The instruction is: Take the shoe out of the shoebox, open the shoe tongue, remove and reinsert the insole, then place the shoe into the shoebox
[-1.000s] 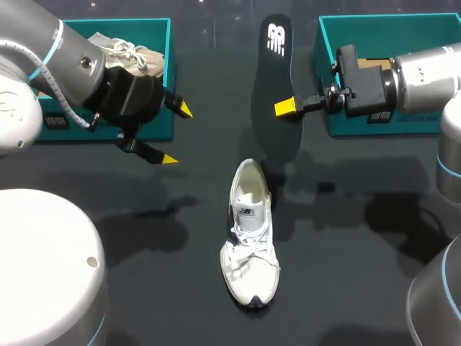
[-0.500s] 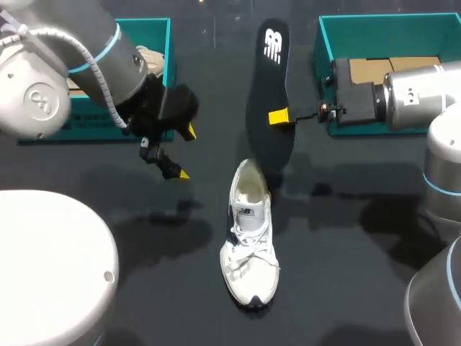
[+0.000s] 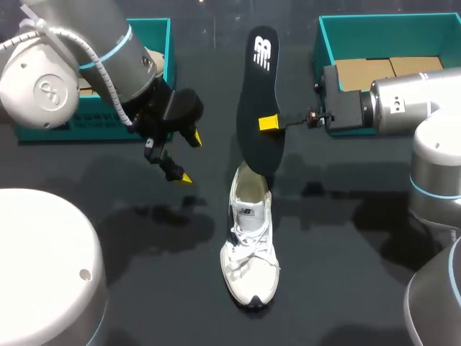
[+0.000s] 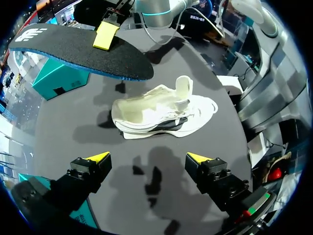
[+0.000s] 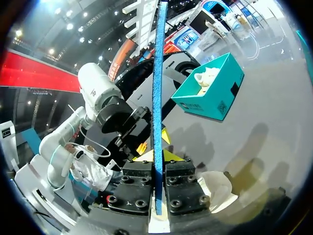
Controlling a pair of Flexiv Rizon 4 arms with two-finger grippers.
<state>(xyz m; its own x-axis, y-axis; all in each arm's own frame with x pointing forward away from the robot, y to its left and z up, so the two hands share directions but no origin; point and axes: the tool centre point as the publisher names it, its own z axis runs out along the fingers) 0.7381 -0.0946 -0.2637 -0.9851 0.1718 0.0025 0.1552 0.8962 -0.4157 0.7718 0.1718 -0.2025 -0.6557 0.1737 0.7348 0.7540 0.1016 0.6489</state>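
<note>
A white shoe lies on the dark table, toe toward me, heel opening up. The black insole hangs in the air above and behind the heel, its lower end just over the opening. My right gripper is shut on the insole at its middle. In the right wrist view the insole stands edge-on between the right gripper fingers, with the shoe's heel below. My left gripper hovers open to the left of the shoe. Ahead of the left gripper the shoe stands on its sole, with the insole above it.
A teal shoebox stands at the back left, mostly behind my left arm; the right wrist view shows the box holding another shoe. A second teal shoebox with cardboard inside sits at the back right.
My right gripper has carried the insole leftward and down toward the shoe's heel. The left arm has swung right, bringing its open gripper closer to the shoe.
</note>
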